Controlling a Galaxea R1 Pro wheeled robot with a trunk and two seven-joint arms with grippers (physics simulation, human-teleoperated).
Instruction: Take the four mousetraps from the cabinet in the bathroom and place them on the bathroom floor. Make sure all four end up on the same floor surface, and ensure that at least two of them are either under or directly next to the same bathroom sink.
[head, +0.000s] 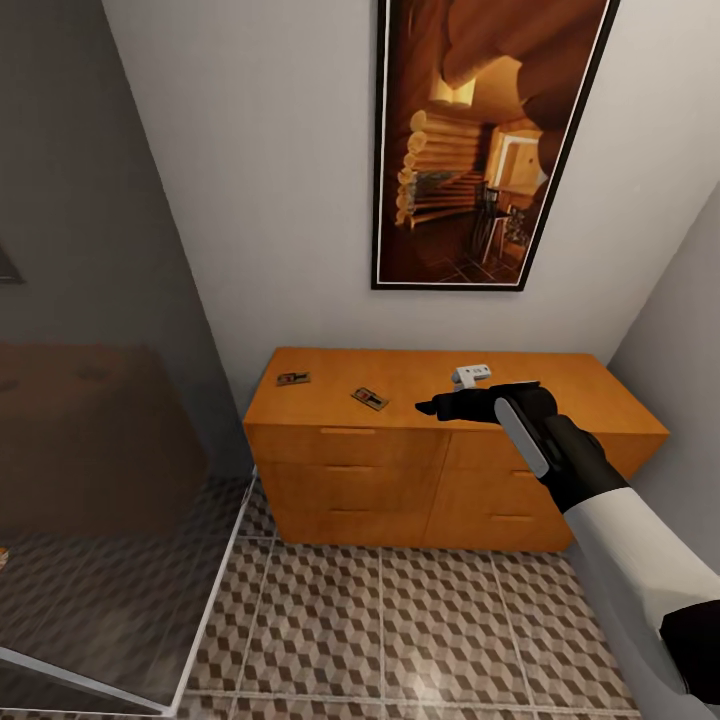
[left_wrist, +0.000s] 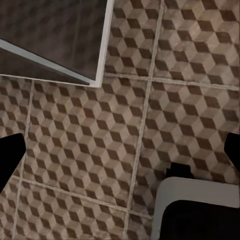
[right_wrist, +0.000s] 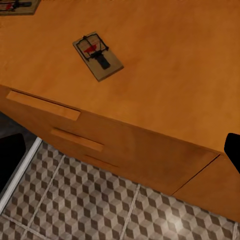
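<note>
Reaching over the cabinet (head: 400, 420) with the right hand (head: 432, 407), aimed at the nearer mousetrap (head: 369, 399) lying flat on top near the front edge. Best done by lowering squarely over that trap (right_wrist: 98, 56), fingers astride its short sides, clear of the metal bar. Another mousetrap (head: 293, 378) further toward the cabinet's shower-side end. Right hand empty, touching nothing, fingers spread wide judging by dark tips at the wrist view's edges; hard to be sure. Left hand (left_wrist: 120, 150) likewise apart, empty, above the bathroom floor (left_wrist: 150, 100).
</note>
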